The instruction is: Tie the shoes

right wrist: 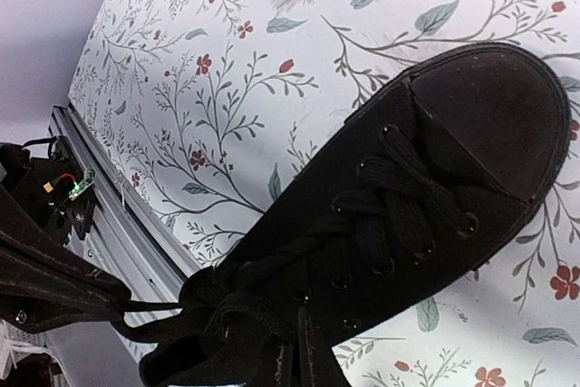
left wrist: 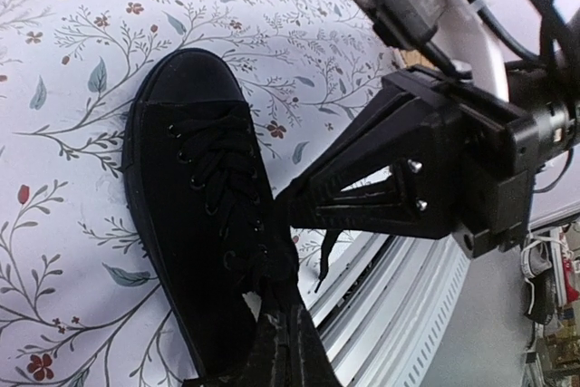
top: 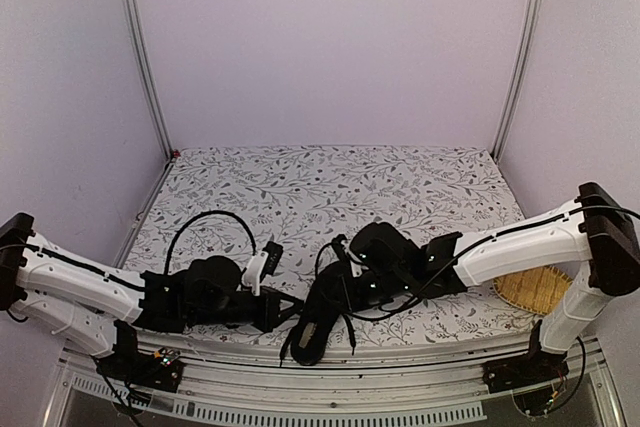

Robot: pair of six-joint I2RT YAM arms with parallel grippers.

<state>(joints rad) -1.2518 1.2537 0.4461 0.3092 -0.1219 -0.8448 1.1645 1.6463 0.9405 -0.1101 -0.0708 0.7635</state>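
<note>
The single black low-top shoe lies on the floral cloth near the front edge, toe pointing away and heel at the rail, with a pale insole showing. It fills the left wrist view and the right wrist view. My left gripper reaches in from the left, its fingers together, and thin laces run taut from the shoe's collar to its tip. My right gripper is at the top eyelets, shut. A loose lace end hangs below it.
The aluminium front rail runs just beside the shoe's heel. A woven straw mat lies under the right arm at the right. A black cable loops over the cloth behind the left arm. Walls close the back and sides.
</note>
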